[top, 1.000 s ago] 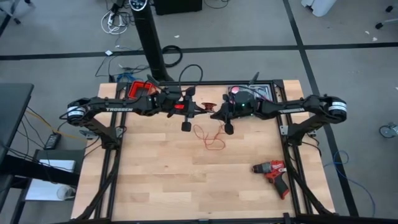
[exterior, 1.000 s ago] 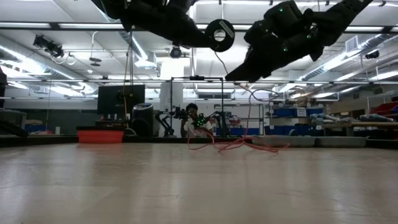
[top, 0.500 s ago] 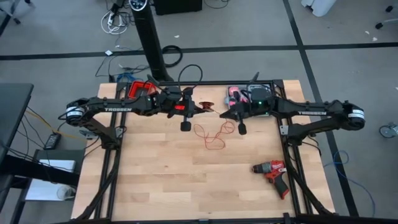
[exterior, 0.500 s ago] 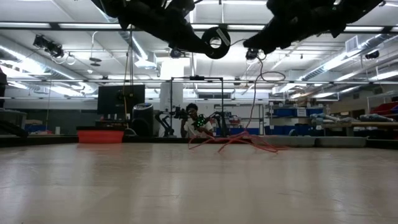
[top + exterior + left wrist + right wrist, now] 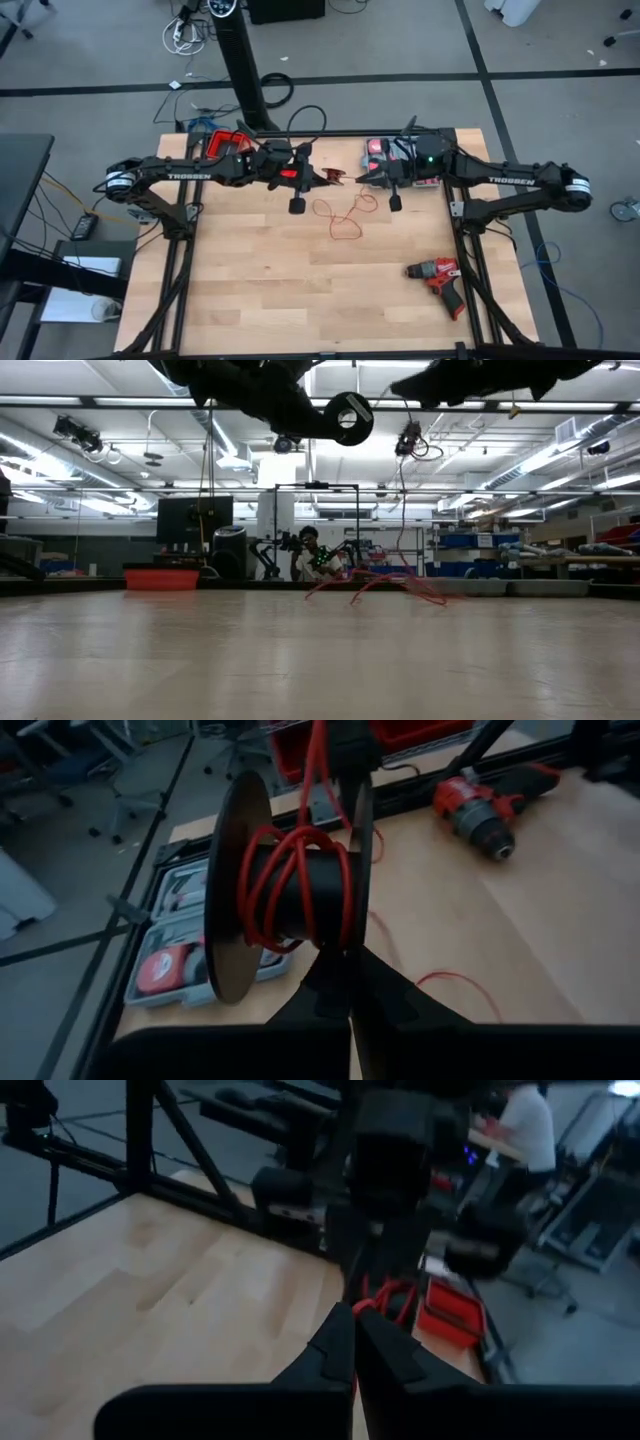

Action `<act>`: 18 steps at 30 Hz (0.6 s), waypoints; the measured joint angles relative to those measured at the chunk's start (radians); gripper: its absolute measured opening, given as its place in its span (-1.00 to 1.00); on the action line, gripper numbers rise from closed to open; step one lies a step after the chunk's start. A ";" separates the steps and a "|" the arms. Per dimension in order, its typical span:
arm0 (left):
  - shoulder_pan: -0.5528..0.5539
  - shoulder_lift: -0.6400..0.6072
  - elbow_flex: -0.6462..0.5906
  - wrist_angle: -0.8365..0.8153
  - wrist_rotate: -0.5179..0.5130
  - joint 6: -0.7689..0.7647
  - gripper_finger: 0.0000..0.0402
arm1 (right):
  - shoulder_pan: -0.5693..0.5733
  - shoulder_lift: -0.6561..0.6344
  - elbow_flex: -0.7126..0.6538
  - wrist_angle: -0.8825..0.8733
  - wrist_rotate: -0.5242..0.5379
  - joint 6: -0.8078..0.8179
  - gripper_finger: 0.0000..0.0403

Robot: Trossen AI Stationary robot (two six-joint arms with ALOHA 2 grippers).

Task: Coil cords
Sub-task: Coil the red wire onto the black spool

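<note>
The wooden bench (image 5: 250, 290) carries a red drill (image 5: 438, 277) near its right edge. Above its back half, the left pincer (image 5: 352, 982) is clamped on a black spool (image 5: 285, 900) partly wound with red cord (image 5: 342, 215). The cord's loose loops lie on the bench between the arms. The right pincer (image 5: 354, 1338), closed together, pinches the cord.

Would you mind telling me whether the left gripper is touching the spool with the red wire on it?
Touching. The left wrist view shows the left gripper fingers closed on the rim of the spool.
</note>
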 joint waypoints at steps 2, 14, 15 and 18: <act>-0.004 -0.001 0.000 -0.001 0.009 -0.019 -1.00 | 0.000 0.028 0.039 -0.012 -0.025 -0.034 -1.00; -0.004 0.000 -0.003 -0.001 0.301 -0.172 -1.00 | -0.032 0.237 0.262 -0.100 -0.152 -0.238 -1.00; -0.004 0.000 -0.003 0.003 0.321 -0.177 -1.00 | -0.032 0.256 0.278 -0.101 -0.165 -0.250 -1.00; -0.004 0.000 -0.003 0.025 0.366 -0.184 -1.00 | -0.032 0.314 0.328 -0.102 -0.210 -0.280 -1.00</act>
